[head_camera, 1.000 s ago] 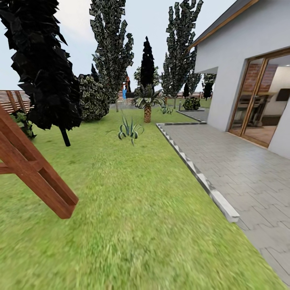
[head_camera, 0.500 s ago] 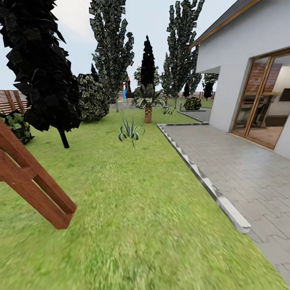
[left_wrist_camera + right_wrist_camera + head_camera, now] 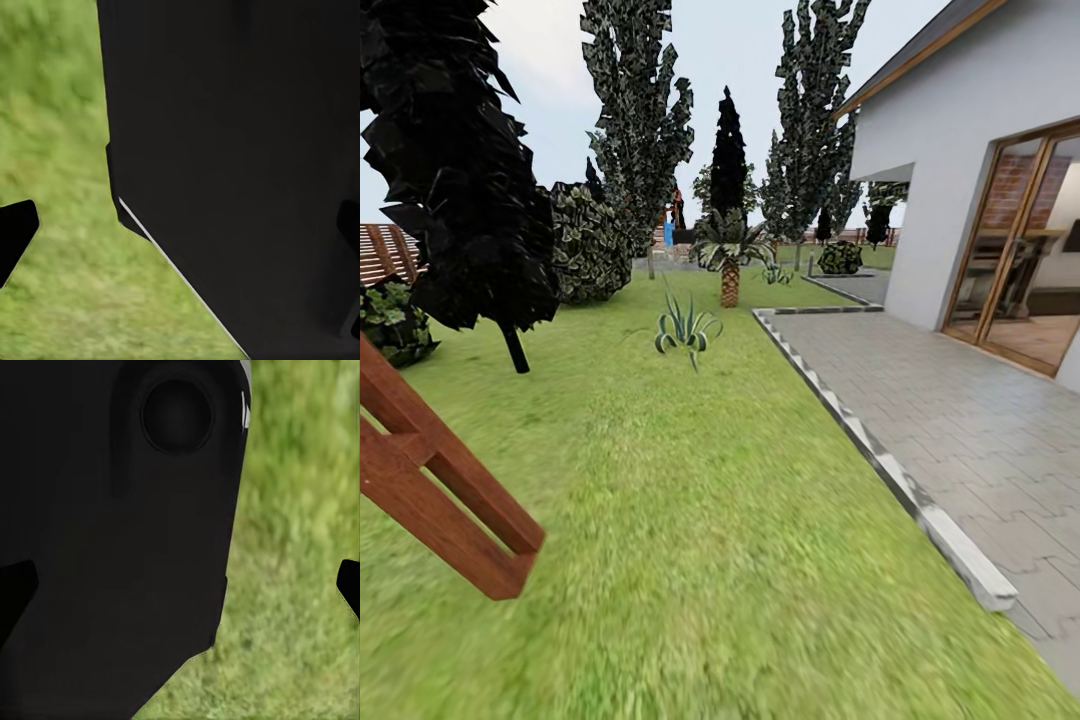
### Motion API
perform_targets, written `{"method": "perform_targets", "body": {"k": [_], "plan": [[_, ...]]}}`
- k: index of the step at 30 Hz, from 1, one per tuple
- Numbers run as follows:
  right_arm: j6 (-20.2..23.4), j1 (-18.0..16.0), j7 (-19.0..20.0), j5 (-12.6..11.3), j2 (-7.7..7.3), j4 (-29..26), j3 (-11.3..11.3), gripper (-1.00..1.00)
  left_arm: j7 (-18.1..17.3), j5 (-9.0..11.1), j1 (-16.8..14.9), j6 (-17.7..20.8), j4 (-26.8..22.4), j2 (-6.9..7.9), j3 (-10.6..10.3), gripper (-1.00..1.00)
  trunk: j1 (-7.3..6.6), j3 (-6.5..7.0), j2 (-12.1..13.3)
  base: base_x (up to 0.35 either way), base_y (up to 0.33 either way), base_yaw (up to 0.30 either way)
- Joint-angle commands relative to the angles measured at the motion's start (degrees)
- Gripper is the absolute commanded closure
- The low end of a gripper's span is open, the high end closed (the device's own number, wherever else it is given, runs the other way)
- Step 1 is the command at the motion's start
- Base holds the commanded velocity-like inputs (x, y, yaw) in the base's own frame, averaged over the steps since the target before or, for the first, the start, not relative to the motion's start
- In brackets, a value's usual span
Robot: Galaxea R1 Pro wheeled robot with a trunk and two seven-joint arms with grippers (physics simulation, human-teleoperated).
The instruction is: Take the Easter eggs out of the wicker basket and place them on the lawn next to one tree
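At the edges of both wrist views you get dark fingertips, one on each side, so the left gripper and right gripper both look spread wide with nothing held. A big black body part sits just ahead of each, grass behind it. Out front in the head view, the lawn stretches away beside a paved patio. A dark-leaved tree stands on the left, near a striped spiky plant and a small palm. Wooden frame at lower left.
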Motion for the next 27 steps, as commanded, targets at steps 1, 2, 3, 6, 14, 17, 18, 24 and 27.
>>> {"method": "perform_targets", "body": {"k": [1,2,3,6,14,17,18,24,27], "plan": [[0.05,-0.07,0.08,0.46,-0.01,0.1,0.02,-1.0,-0.21,0.01,-0.01,0.03,-0.01,0.01,0.04,-1.0,0.03,-0.04,-0.02,0.333,0.1,0.0],[0.05,-0.07,0.07,0.44,-0.01,0.1,0.02,-1.0,-0.21,0.01,-0.01,0.03,-0.01,0.01,0.04,-1.0,0.03,-0.04,-0.02,0.333,0.1,0.0],[0.05,-0.07,0.07,0.43,-0.01,0.1,0.02,-1.0,-0.22,0.01,-0.01,0.03,-0.01,0.05,0.04,-1.0,0.03,-0.04,-0.02,0.333,0.1,0.0],[0.05,-0.07,0.07,0.44,-0.01,0.1,0.01,-1.0,-0.2,0.01,-0.01,0.03,-0.01,0.02,0.04,-1.0,0.03,-0.04,-0.02,0.333,0.1,0.0],[0.05,-0.06,0.09,0.49,-0.01,0.1,0.02,-1.0,-0.2,0.01,-0.01,0.03,-0.01,0.01,0.04,-1.0,0.03,-0.04,-0.02,0.333,0.1,0.0],[0.05,-0.06,0.09,0.49,-0.01,0.1,0.02,-1.0,-0.19,0.01,-0.01,0.03,-0.01,0.03,0.04,-1.0,0.03,-0.04,-0.02,0.333,0.1,0.0],[0.02,-0.06,0.09,0.5,-0.01,0.1,0.02,-1.0,-0.2,0.01,-0.01,0.03,-0.01,0.02,0.04,-1.0,0.03,-0.04,-0.02,0.333,0.1,0.0],[-0.02,-0.02,0.09,0.5,-0.01,0.1,0.02,-1.0,-0.22,0.01,-0.01,0.03,-0.01,0.01,0.04,-1.0,0.03,-0.04,-0.02,0.333,0.1,0.0],[0.0,-0.06,0.09,0.5,-0.01,0.1,0.02,-1.0,-0.2,0.01,-0.01,0.03,-0.01,0.01,0.04,-1.0,0.03,-0.04,-0.02,0.333,0.1,0.0]]}}
